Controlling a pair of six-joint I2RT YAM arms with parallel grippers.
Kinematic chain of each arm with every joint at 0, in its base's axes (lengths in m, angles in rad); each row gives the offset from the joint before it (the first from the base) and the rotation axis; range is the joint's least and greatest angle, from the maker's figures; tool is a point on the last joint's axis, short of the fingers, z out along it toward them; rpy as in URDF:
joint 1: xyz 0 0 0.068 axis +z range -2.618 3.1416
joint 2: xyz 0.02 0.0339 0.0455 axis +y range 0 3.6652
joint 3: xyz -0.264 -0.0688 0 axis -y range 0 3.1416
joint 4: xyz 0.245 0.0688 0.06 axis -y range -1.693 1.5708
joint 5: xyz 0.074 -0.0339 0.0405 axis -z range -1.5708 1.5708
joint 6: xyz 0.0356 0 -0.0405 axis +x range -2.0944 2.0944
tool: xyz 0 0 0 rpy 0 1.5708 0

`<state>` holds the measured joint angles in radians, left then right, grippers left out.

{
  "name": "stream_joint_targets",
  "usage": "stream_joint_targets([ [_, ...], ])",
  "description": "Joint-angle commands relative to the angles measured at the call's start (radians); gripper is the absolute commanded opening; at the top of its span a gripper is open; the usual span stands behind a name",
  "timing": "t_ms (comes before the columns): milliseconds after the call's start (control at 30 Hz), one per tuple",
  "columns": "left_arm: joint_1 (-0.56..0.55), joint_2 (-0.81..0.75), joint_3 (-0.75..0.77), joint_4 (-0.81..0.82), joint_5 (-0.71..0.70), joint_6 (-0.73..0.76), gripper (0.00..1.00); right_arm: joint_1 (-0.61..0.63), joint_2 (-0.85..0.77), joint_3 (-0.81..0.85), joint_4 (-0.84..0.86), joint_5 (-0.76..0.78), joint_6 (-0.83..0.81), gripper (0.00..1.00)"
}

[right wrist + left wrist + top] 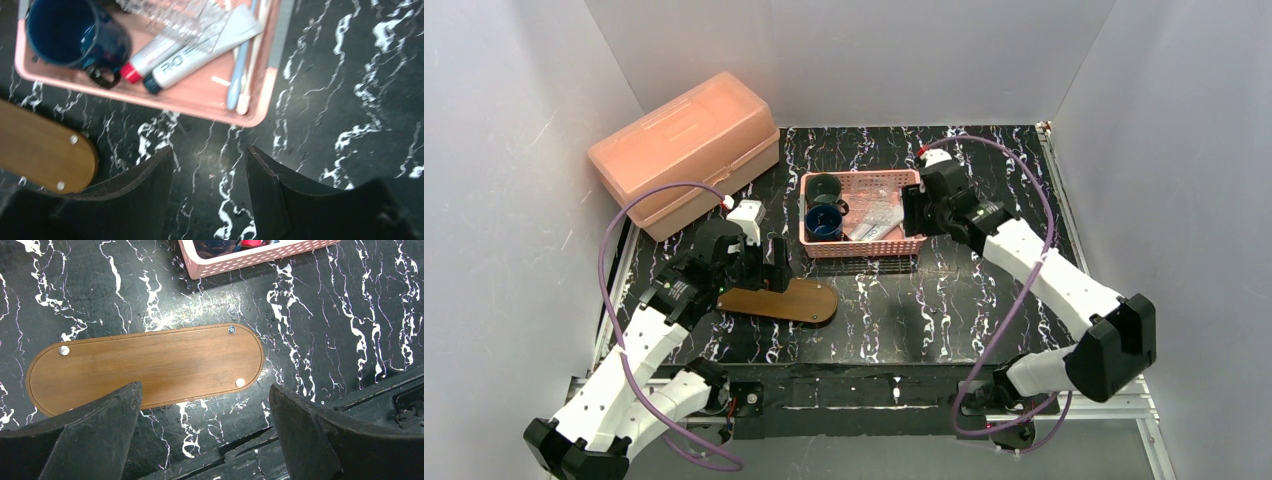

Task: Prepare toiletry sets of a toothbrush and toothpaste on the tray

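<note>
Right wrist, mug point(65, 30) beside tubes point(210, 47) (pink basket point(200, 102))

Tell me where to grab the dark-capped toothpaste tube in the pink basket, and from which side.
Best take the dark-capped tube by its round body behind the cap, the right claw coming from above, across its width. That end lies bare on the basket floor; farther up the clear box crowds it, and the red-capped tube lies close alongside.

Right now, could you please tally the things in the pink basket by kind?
Mugs: 2
Toothpaste tubes: 2
Toothbrushes: 2
Clear plastic box: 1
Total: 7
</note>
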<state>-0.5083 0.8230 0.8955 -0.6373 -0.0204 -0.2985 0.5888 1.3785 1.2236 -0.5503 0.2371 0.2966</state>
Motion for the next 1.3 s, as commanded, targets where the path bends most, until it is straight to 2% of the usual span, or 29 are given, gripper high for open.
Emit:
stream_joint_targets([
  [0, -0.004, -0.009, 0.011, -0.015, -0.022, 0.007, 0.99, 0.077, -0.085, -0.067, -0.007, -0.011, 0.111, 0.63],
  [367, -0.003, -0.015, 0.010, -0.022, -0.036, 0.000, 0.99, 0.344, -0.097, -0.185, 0.037, 0.065, 0.281, 0.63],
  [667, -0.003, -0.015, 0.008, -0.025, -0.040, -0.006, 0.99, 0.529, 0.057, -0.148, 0.067, 0.185, 0.382, 0.63],
  [933, -0.004, -0.025, 0.006, -0.030, -0.050, -0.007, 0.99, 0.594, 0.220, -0.070, 0.111, 0.212, 0.428, 0.64],
  [1267, -0.003, -0.030, 0.006, -0.034, -0.050, -0.008, 0.99, 0.606, 0.325, -0.022, 0.146, 0.202, 0.447, 0.63],
])
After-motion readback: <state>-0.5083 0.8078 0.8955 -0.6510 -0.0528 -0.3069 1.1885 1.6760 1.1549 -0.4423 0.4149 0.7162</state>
